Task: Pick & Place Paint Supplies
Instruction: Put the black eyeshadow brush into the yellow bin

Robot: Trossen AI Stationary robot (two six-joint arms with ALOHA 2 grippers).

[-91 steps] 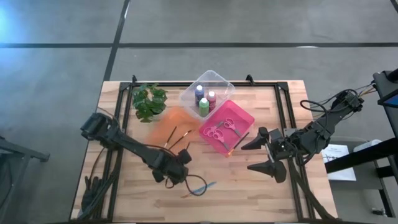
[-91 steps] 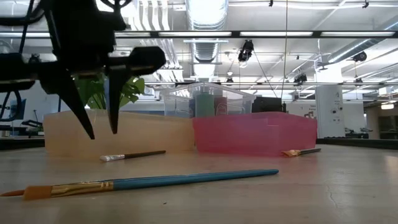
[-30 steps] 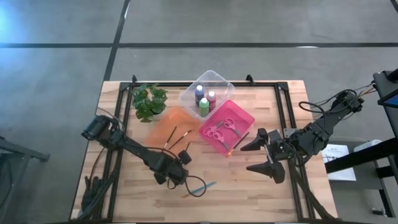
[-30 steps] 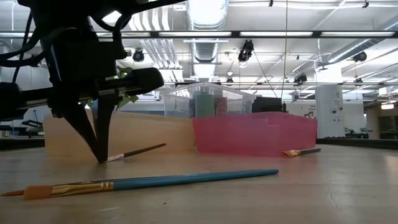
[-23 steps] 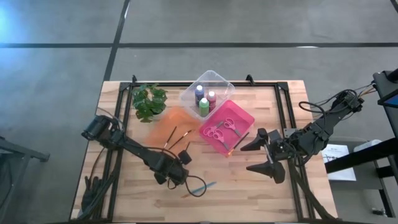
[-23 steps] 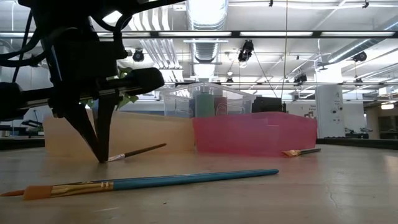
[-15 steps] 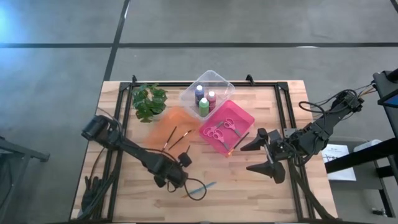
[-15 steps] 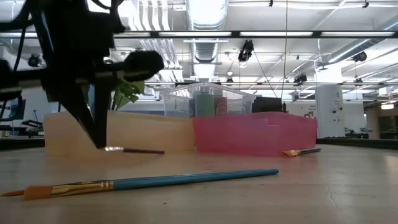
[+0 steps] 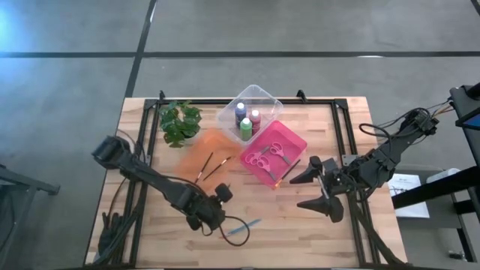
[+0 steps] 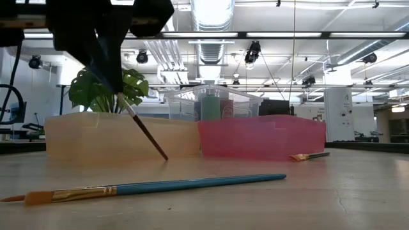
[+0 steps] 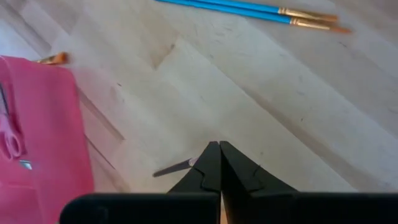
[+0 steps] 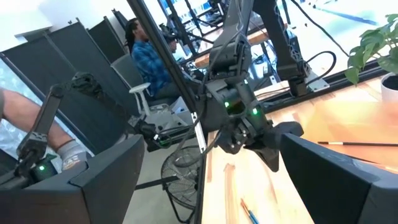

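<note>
The wooden slat table (image 9: pixel 315 232) is my landmark. On its middle sit my flat orange plastic tray (image 9: pixel 196 154), my pink plastic tray (image 9: pixel 294 142) and my clear plastic tub (image 9: pixel 262 97), close side by side. The pink-handled scissors (image 9: pixel 268 154) lie in the pink tray. The small paint bottles with white caps (image 9: pixel 246 120) stand in the clear tub. My left gripper (image 9: pixel 217 196) hangs over the table's front middle, pinched tight on a thin dark paintbrush (image 10: pixel 144 131) that tilts down, its low end near the table. Two long blue paintbrushes lie side by side near the front edge with bare wood around them. My right gripper (image 9: pixel 324 193) waits over the table's right side, fingers spread wide, holding nothing.
</note>
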